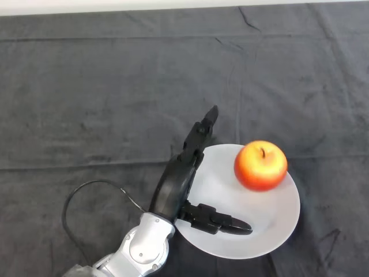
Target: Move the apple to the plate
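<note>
I count one apple [260, 165] and one white plate [271, 225]; the apple sits on the plate's far right part, stem up. My left hand [179, 182] is spread wide over the plate's left edge, holding nothing, clear of the apple. Around them I see only the dark cloth [115, 86], wrinkled.

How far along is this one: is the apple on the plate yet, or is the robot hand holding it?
Done: the apple sits on the white plate, toward its far right side, stem up. In hand: nothing; the robot hand is open, fingers straight, thumb over the plate's near part, apart from the apple. Left: apparently only pulling the arm away from the plate.
</note>
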`<state>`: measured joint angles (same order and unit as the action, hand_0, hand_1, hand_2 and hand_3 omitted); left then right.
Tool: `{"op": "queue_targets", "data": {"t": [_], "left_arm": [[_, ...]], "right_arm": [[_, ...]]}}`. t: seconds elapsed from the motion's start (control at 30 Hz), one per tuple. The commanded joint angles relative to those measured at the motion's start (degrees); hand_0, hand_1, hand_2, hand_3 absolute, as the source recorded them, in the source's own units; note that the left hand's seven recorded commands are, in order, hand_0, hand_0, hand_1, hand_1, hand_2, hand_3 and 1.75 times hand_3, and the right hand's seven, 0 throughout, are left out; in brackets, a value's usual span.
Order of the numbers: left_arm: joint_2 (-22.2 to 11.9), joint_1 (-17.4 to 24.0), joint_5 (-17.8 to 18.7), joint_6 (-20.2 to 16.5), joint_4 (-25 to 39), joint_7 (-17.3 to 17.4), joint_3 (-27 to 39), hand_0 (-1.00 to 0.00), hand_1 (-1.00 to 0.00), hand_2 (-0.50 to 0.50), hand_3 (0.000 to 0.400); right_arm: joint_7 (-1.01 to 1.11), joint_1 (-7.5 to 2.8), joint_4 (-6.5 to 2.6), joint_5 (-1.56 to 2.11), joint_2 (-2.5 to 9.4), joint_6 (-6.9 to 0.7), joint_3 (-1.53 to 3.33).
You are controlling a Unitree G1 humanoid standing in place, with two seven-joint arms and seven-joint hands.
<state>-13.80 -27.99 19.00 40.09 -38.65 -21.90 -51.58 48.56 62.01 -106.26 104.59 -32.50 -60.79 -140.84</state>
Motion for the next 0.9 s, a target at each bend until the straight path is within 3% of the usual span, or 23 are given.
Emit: {"op": "queue_targets", "data": {"t": [0.03, 0.57, 0.9], "left_arm": [[-1.91, -2.59, 0.72, 1.35, -1.62, -0.39, -1.28, 0.0, 0.0, 0.0, 0.0], [-7.51, -0.68, 4.25, 2.82, 1.46, 2.96, 4.75, 0.0, 0.0, 0.0, 0.0], [-13.05, 2.05, 9.44, 3.88, 4.19, 6.8, 11.66, 0.0, 0.0, 0.0, 0.0]], "right_arm": [[0.16, 0.05, -0.8, 0.01, -1.22, -0.34, -0.33], [0.21, 0.05, -0.81, 0.0, -1.21, -0.4, -0.33], [0.22, 0.05, -0.81, 0.0, -1.21, -0.42, -0.32]]}}
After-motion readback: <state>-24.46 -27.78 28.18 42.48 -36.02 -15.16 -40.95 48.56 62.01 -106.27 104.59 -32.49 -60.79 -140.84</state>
